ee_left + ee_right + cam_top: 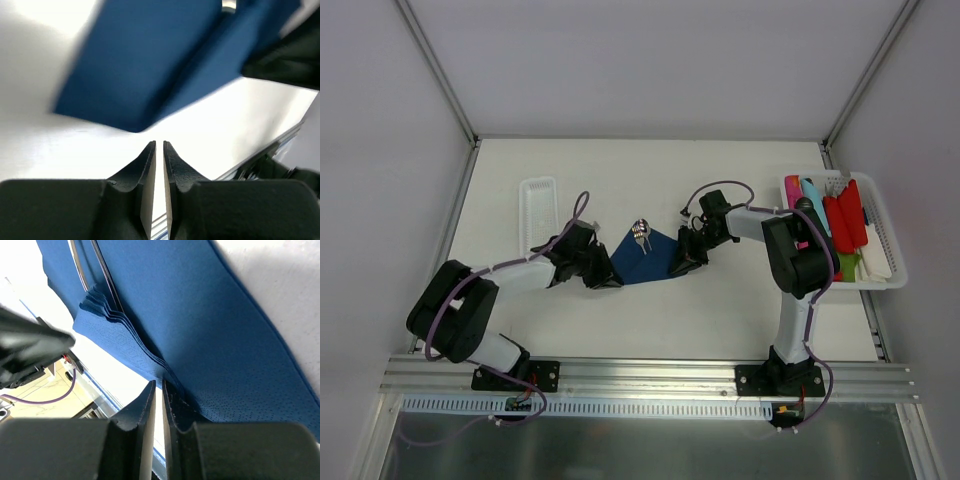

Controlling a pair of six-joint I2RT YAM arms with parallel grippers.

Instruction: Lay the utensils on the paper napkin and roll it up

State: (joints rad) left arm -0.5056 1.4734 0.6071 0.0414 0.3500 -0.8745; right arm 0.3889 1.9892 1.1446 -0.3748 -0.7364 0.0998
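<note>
Top external view: shows thin dark navy-blue square paper napkin (645,262) about midway across pale table (720,315), partly folded over, between the two black arms. Places left gripper (608,275) just beside its left corner and right gripper (680,264) at its right corner. Puts small shiny silver metal utensils (641,234) on the far corner of the sheet, heads poking past the edge. Also takes in long white plastic tray (537,208) at far left and white slatted basket (890,240) of red, pink and turquoise plastic pieces (845,220) at far right, both well apart from the napkin.

Left wrist view: finds fingers (140,165) set at a narrow slit with nothing between them. Shows blurred navy sheet ahead of the tips, not touching, and a dark blur of the other arm at right.

Right wrist view: gives what the overhead cannot. Shows jaws closed to a sliver on the napkin, its layered folded edge running straight into the fingertips (175,407). Shows two thin metal handles lying on the sheet beyond.
</note>
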